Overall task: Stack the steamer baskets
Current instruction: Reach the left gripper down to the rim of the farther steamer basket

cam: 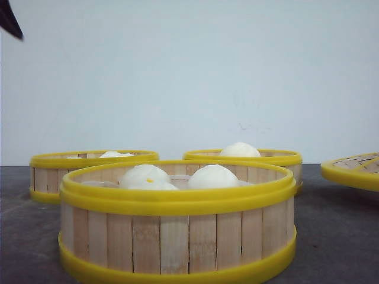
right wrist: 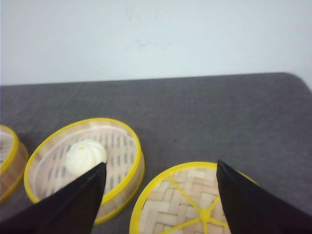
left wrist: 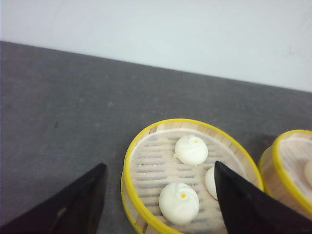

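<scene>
Three steamer baskets with bamboo slat walls and yellow rims stand on the dark table. The nearest one point(cam: 177, 236) holds white buns, and the others are at the back left point(cam: 89, 168) and back right point(cam: 254, 158). My left gripper point(left wrist: 160, 163) is open above a basket with three buns point(left wrist: 130, 161). One finger point(left wrist: 73, 204) is outside its rim and the other point(left wrist: 248, 204) is over its inside. Another basket point(left wrist: 285, 165) sits beside it. My right gripper point(right wrist: 160, 163) is open and empty, above the gap between a one-bun basket point(right wrist: 129, 168) and the woven lid point(right wrist: 180, 204).
The flat yellow-rimmed lid point(cam: 355, 171) lies at the right of the table. A third basket's edge point(right wrist: 7, 161) shows beside the one-bun basket. A dark pointed part point(cam: 9, 21) shows in the front view's top left corner. A pale wall stands behind the table.
</scene>
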